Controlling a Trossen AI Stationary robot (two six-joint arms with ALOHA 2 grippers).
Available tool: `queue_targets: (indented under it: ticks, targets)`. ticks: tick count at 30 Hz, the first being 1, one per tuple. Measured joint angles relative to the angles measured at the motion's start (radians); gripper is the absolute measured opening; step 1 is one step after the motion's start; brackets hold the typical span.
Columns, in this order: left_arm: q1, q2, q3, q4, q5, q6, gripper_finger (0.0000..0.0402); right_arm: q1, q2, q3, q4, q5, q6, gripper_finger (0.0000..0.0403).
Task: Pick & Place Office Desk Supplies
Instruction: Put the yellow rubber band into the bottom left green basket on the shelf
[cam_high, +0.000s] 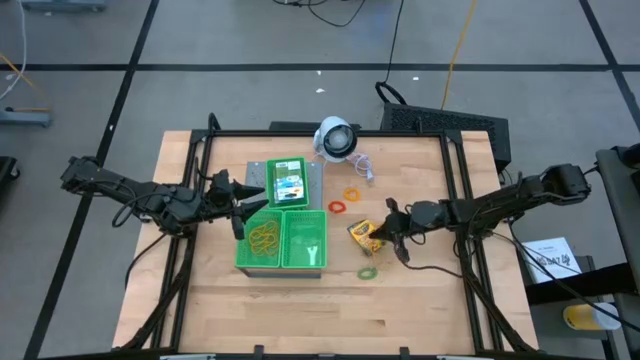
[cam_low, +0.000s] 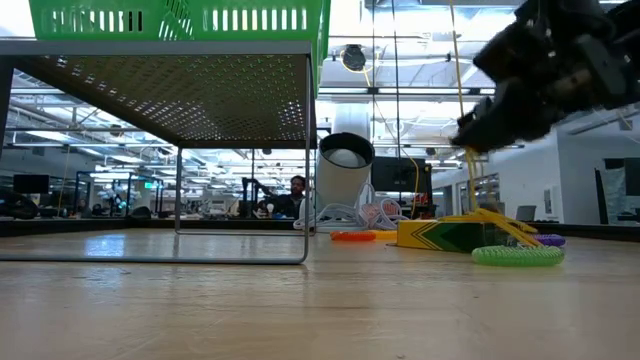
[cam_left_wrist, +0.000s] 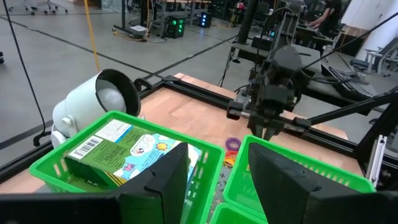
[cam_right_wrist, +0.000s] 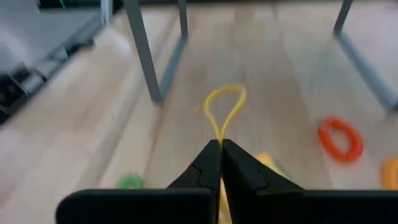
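Observation:
My right gripper (cam_high: 388, 236) hovers low over the table's right half, just beside a yellow-and-green crayon box (cam_high: 365, 236) lying flat on the wood, and it is shut on a thin tan-yellow rubber band (cam_right_wrist: 225, 102). A green band (cam_high: 368, 272) lies nearer. Red (cam_high: 338, 207) and orange (cam_high: 350, 193) bands lie farther off. My left gripper (cam_left_wrist: 217, 180) is open and touches nothing, above the green trays (cam_high: 283, 240). A green printed box (cam_left_wrist: 124, 152) sits in the far tray. Tan-yellow bands (cam_high: 263, 237) lie in the near left tray. My right gripper pinches the tan-yellow rubber band between its two shut fingertips (cam_right_wrist: 211, 155), coming from above at a slant. One end of the loop (cam_right_wrist: 227, 93) sticks out past the tips. In the low view the strands (cam_low: 497, 218) hang down toward the crayon box (cam_low: 450, 233).
A white round device (cam_high: 335, 138) with a cord stands at the table's far edge. A raised mesh shelf on thin metal legs (cam_low: 306, 150) carries the trays. A purple band (cam_low: 548, 240) lies by the green band (cam_low: 517, 256). Bare wood lies along the near edge.

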Motion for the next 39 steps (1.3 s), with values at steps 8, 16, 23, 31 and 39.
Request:
queue_targets:
  ticks: [8,16,23,31,39]
  targets:
    - [0.0,0.0,0.0,0.007,0.0,-0.049,0.0175,0.0,-0.082,0.0,0.156,-0.001,-0.031,0.0001]
    - [0.0,0.039,0.0,0.2,0.025,-0.038,0.0175,0.0,-0.122,0.0,0.386,-0.038,-0.086,0.0001]
    - [0.002,0.239,0.007,0.578,0.163,0.311,0.0178,0.0,-0.088,0.0,0.596,-0.166,-0.135,0.0]
    - [0.047,0.486,0.188,0.625,0.278,0.329,0.0263,0.0,-0.024,0.0,0.771,-0.158,-0.137,0.0]
    - [0.102,0.732,0.39,0.599,0.359,0.397,0.0321,0.0,0.049,0.02,0.921,-0.159,-0.151,0.0]
